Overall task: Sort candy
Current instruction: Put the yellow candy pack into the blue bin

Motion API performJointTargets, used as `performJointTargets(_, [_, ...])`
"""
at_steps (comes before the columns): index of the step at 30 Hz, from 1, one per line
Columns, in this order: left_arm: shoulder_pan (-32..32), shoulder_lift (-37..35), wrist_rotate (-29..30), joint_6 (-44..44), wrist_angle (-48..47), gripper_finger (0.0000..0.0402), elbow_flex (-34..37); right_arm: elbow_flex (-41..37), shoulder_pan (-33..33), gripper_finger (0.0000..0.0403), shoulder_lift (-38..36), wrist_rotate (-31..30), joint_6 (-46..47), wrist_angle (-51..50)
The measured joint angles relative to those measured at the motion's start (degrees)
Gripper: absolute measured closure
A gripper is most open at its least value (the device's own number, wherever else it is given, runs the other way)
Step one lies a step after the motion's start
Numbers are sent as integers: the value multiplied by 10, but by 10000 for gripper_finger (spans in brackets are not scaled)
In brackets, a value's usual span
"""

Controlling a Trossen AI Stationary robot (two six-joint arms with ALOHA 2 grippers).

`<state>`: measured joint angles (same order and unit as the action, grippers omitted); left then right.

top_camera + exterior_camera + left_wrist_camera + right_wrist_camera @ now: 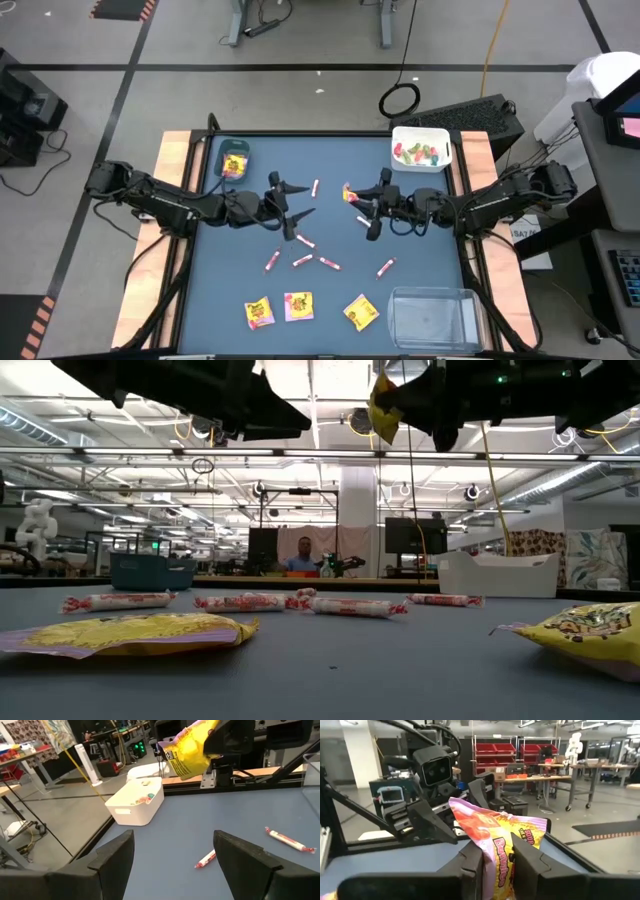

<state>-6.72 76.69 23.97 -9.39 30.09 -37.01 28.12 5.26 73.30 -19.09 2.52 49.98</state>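
My right gripper (355, 193) is shut on a yellow candy packet with pink print (496, 837), high over the middle of the blue table (330, 290). The packet also shows in the low view (383, 405) and the left wrist view (192, 747). My left gripper (296, 200) stands open just to the left of it, facing it, with nothing between its fingers (115, 855). Three more yellow packets (298, 306) lie flat near the front edge. Several pink-white sticks (302, 260) lie mid-table. My right gripper pinches the yellow packet between its two fingers (470, 862), on its printed faces (501, 857). The fingers reach in level from the table's right side. The packet is lifted clear of the table, and its pink end (470, 812) sticks out past the fingertips toward the left arm.
A teal bin (232, 160) holding a yellow packet stands at the far left. A white bin (421, 148) with green and red pieces stands at the far right. A clear bin (432, 315) stands at the near right. A person sits in the room beyond the table (303, 557).
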Motion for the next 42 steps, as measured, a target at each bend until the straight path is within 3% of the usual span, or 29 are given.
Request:
performJointTargets(7, [0, 0, -1, 0, -9, 126, 0, 0, 0, 337, 0, 0, -90, -1])
performJointTargets(18, [-2, 0, 0, -2, -15, 126, 0, 0, 0, 337, 0, -1, -421, -11])
performJointTargets(25, [-5, 0, 1, -5, -22, 126, 0, 0, 0, 337, 0, -6, -546, -10])
performJointTargets(33, [-5, 0, 0, -1, -27, 126, 0, 0, 0, 337, 0, -5, -549, -9])
performJointTargets(42, [-5, 0, 0, 0, -47, 126, 0, 0, 0, 337, 0, -5, -426, -10])
